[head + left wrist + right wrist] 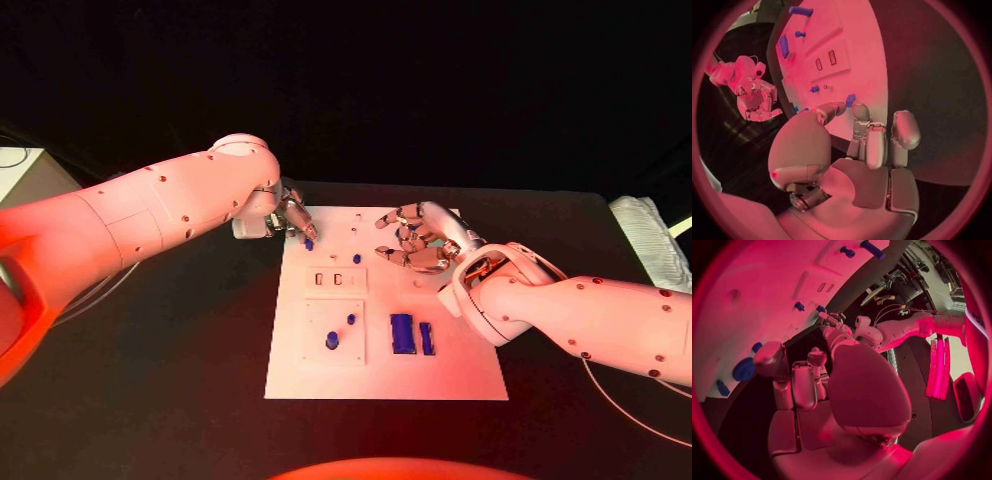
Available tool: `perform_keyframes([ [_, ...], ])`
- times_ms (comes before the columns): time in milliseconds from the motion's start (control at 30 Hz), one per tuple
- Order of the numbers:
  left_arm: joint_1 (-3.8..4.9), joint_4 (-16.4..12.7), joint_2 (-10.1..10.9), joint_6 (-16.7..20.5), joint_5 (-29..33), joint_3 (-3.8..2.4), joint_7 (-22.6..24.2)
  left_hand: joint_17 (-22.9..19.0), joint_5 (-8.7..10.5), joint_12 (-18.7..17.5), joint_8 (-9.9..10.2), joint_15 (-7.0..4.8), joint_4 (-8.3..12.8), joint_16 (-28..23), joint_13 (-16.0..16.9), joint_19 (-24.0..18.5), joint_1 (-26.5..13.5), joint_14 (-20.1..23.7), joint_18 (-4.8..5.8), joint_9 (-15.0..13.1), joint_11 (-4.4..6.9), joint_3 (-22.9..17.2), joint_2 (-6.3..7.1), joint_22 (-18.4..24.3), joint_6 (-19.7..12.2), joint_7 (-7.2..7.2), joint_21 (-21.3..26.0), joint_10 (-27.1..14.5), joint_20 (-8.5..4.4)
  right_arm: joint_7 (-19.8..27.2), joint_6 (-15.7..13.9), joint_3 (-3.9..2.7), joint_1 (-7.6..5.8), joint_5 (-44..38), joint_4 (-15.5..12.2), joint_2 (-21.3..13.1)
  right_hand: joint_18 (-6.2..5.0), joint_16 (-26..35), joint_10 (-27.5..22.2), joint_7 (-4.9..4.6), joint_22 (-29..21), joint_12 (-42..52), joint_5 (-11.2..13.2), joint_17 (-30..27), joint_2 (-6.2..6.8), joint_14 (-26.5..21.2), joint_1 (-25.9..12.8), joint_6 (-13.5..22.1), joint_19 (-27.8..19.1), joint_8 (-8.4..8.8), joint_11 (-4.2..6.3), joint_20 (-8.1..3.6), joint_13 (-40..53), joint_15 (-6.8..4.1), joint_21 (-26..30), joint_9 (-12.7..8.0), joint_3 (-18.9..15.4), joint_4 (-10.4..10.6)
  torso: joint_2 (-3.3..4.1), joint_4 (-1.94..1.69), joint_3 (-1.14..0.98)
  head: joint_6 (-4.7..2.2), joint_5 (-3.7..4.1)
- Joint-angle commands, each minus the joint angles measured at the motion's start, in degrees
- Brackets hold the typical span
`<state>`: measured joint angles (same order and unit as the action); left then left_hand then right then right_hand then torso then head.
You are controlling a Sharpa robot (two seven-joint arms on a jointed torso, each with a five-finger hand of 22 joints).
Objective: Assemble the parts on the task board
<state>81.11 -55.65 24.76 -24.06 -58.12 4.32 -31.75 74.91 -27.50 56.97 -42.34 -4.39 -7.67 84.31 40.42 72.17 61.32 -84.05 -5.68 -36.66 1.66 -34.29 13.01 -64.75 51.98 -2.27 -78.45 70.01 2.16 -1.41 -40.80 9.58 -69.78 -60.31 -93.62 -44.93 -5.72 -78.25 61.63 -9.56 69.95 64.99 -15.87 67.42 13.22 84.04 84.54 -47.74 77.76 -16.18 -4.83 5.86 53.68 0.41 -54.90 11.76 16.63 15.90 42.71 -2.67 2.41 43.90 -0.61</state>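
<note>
on the black table (173, 360) we see the task board (462, 375), blue parts (402, 333) on its near half. our left hand (293, 217) pinches a small blue part (309, 243) at the board's far left corner; our right hand (417, 238) hovers over the far edge, fingers curled, holding nothing.

The left arm (137, 215) reaches in low from the side, its white forearm slanting toward the far left corner of the task board (387, 385). Its left hand (293, 219) hangs over that corner, fingers pointing down and toward the board's middle — the fingertips (853, 108) lie close together at the board's edge, and they pinch a small blue part. The right arm (591, 310) comes in from the opposite side, bent at the wrist beside the board's right edge. The right hand (415, 238) hovers above the board's far right part, fingers curled inward and loosely apart, nothing held in them.
</note>
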Motion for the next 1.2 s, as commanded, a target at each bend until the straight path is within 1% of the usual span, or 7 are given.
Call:
perform_keyframes([
  [33,0.03,-0.1,-0.1,-0.9,0.4,0.00,0.0,1.3,0.37,0.4,0.2,-0.29,0.0,0.1,0.0,-0.1,-0.5,-2.5,0.20,0.1,-0.10,0.4,-0.08,0.1,0.3,-0.06,0.3,-0.3,0.01,0.5,0.2,0.00,0.03,-0.2,-0.1,0.0,-0.97,0.4,-0.4,-0.10,-0.1,-0.2,-0.3,-0.1,-0.04,0.4,-0.4,0.2,0.2,-0.24,0.20,-0.14,0.0,-0.44,0.3,0.1,0.2,0.0,0.01,0.01,-0.01,0.03,-0.01],
  [200,0.03,-0.1,0.0,-1.0,0.4,0.02,0.0,1.3,0.41,0.4,0.3,-0.29,-0.1,0.1,0.0,-0.1,-0.5,-2.5,0.21,0.1,-0.10,0.6,-0.06,0.0,0.3,-0.06,0.2,-0.4,0.00,0.5,0.2,-0.01,0.02,-0.2,-0.1,0.0,-0.97,0.4,-0.4,-0.10,-0.1,-0.2,-0.3,-0.1,-0.04,0.4,-0.4,0.2,0.2,-0.24,0.20,-0.14,0.0,-0.44,0.3,0.1,0.2,0.0,0.01,-0.02,-0.01,0.09,-0.01],
  [400,0.03,-0.2,0.1,-1.0,0.4,0.03,-0.1,1.3,0.51,0.4,0.3,-0.28,-0.3,0.1,0.0,-0.1,-0.5,-2.5,0.21,0.1,-0.11,1.0,-0.02,0.0,0.3,-0.07,0.3,-0.4,0.00,0.5,0.1,-0.01,0.02,-0.1,0.0,0.0,-0.98,0.4,-0.4,-0.08,-0.2,-0.2,-0.2,-0.1,0.02,0.4,-0.6,0.2,0.3,-0.38,0.22,-0.15,-0.2,-0.45,0.5,0.1,0.2,0.0,0.00,0.01,0.00,0.13,0.02],
  [767,0.03,-0.3,0.2,-1.2,0.7,0.04,-0.2,1.4,0.89,0.6,0.8,-0.24,-2.1,0.1,0.2,0.0,-0.8,-2.6,0.22,0.2,-0.16,4.1,0.37,0.0,0.7,-0.14,0.4,-0.4,0.00,0.5,0.1,-0.01,0.02,-0.1,0.0,0.0,-0.88,0.3,-0.3,-0.05,0.1,-0.1,-0.2,0.2,0.18,0.5,-0.4,0.2,0.6,-0.46,0.25,-0.16,-0.3,-0.48,0.0,0.1,0.3,-0.2,0.00,-0.02,0.00,0.14,-0.04],
  [1200,0.03,-0.3,0.3,-1.5,0.9,0.07,-0.3,1.4,0.92,0.6,0.9,-0.24,-2.3,0.1,0.2,0.0,-0.8,-2.6,0.22,0.2,-0.17,4.3,0.37,0.0,0.8,-0.14,0.4,-0.4,0.00,0.5,0.0,-0.01,0.02,-0.1,0.0,0.0,-0.85,0.4,-0.4,-0.03,0.1,-0.1,0.0,0.0,0.31,0.5,-0.3,0.3,0.7,-0.52,0.27,-0.18,-0.4,-0.49,-0.1,0.1,0.3,-0.3,0.00,0.00,0.00,0.18,-0.08],
])
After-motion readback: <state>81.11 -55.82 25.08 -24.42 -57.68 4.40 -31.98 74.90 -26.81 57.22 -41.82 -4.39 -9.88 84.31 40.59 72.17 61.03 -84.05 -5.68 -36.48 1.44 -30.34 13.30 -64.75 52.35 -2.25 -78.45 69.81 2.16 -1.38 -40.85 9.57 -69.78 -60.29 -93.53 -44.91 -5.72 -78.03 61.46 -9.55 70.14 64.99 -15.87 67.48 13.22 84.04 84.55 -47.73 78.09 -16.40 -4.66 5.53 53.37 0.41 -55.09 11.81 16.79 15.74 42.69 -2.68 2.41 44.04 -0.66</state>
